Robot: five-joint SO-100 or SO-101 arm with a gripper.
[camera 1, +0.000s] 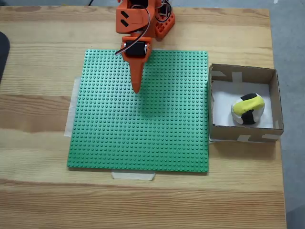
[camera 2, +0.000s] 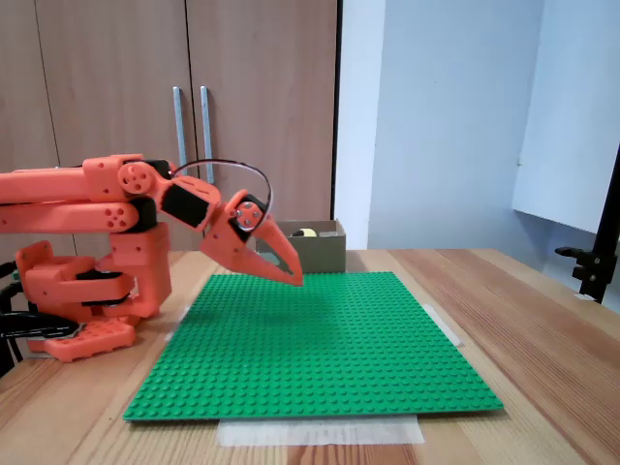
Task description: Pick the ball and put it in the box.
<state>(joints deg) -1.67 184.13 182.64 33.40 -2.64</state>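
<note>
Green studded baseplate (camera 2: 320, 339) is taped to the bench (camera 1: 38, 114). Fingers (camera 1: 136, 88) are closed, empty, above it. Ball (camera 1: 248, 109) is found inside box (camera 1: 244, 135). Judged light and soft; opposite sides would be pinched gently.

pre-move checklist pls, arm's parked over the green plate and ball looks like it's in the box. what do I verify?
1. Ball inside the box: ok, it rests on the white bottom, toward the right side in the view from above.
2. Gripper empty: ok, nothing between the fingers.
3. Gripper shut: ok, the fingers meet in one point in both fixed views.
4. Gripper clear of the box: ok, it hangs over the green baseplate, well apart from the box.
5. Gripper clear of the baseplate: ok, the side view shows a gap under the tip.
6. Box upright and undamaged: ok, walls stand, tape in place.
</note>
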